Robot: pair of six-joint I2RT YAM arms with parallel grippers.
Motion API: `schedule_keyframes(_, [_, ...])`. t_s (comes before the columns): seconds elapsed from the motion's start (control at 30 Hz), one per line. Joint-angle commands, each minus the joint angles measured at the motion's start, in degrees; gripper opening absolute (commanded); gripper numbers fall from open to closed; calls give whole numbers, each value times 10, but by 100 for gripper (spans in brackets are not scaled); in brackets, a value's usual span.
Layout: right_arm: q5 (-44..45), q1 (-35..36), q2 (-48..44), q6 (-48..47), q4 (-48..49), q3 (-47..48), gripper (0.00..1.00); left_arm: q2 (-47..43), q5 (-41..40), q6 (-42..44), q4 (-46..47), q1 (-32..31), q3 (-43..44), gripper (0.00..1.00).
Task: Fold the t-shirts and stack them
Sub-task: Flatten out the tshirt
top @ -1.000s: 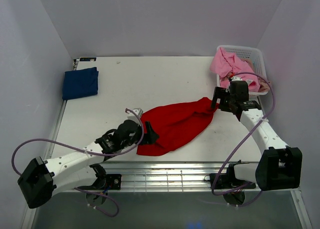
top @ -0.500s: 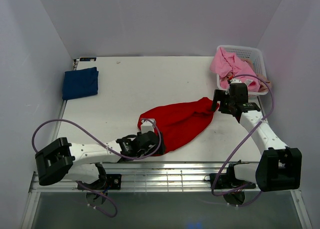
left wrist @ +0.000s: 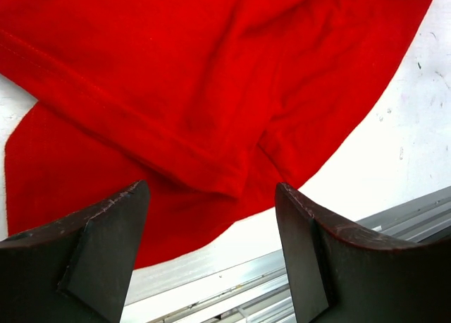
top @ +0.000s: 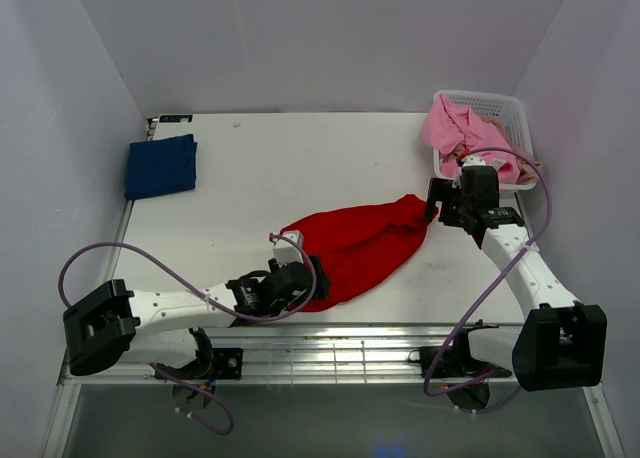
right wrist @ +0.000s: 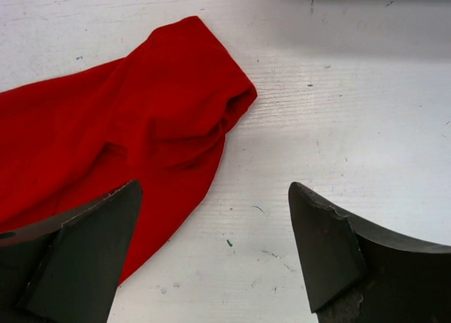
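**Task items**
- Red shirt (top: 355,248): lies crumpled and unfolded on the bench (top: 300,168), right of centre. It runs diagonally from the near edge toward the far right.
- Navy shirt (top: 160,165): lies folded flat at the far-left corner of the bench, well apart from the red shirt.
- Pink shirt (top: 455,128): heaped in the white basket (top: 505,108) at the far-right corner, with part of it draped over the basket's left rim.

**Left arm** (top: 180,303)
- It reaches low along the near edge of the bench, with its wrist at the near-left end of the red shirt.
- Jaws: apart, with nothing between them.
- In the left wrist view, both fingers (left wrist: 91,252) frame a hemmed fold of the red shirt (left wrist: 211,76). Bare bench and the metal rail (left wrist: 394,224) at its near edge show to the lower right.
- Whether the fingertips touch the cloth cannot be told.

**Right arm** (top: 520,253)
- It extends from its base toward the basket, with its wrist just beside the far-right tip of the red shirt.
- Jaws: wide apart, clamped on nothing.
- In the right wrist view, one finger (right wrist: 77,252) sits over the edge of the red shirt (right wrist: 106,139). The other is over bare bench.
- The rounded tip of the red shirt lies ahead of the gap between them, toward the left.
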Motion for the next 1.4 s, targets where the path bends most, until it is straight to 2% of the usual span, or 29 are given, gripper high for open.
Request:
schedule_keyframes(0.0, [-1,0,-12,-6,18,-9,90,16,-2,-11,32,-4,-6,82])
schedule_keyframes(0.23, [-1,1,-17,-7,26,-13,90,39,11,-22,50,-4,-11,82])
schedule_keyframes(0.37, [-24,0,-5,-8,43,-13,92,38,4,-24,50,-4,-13,82])
schedule_keyframes(0.53, [-54,0,11,-4,60,-21,93,40,-8,-19,93,-4,-20,82])
schedule_keyframes(0.93, [-54,0,16,-8,70,-38,94,96,-12,-18,128,-4,-5,80])
schedule_keyframes(1.03, [-55,0,15,-10,72,-41,98,90,-24,-24,123,-4,-9,63])
schedule_keyframes(1.07, [-56,0,15,-10,73,-44,98,87,-29,-23,122,-4,-10,42])
schedule_keyframes(1.2, [-60,0,17,-10,82,-53,100,76,-49,-18,111,-4,-6,6])
schedule_keyframes(1.27, [-64,0,18,-10,87,-59,96,71,-56,-14,106,-4,0,0])
schedule_keyframes(1.37, [-66,0,20,-10,92,-67,95,54,-76,-1,75,-4,18,0])
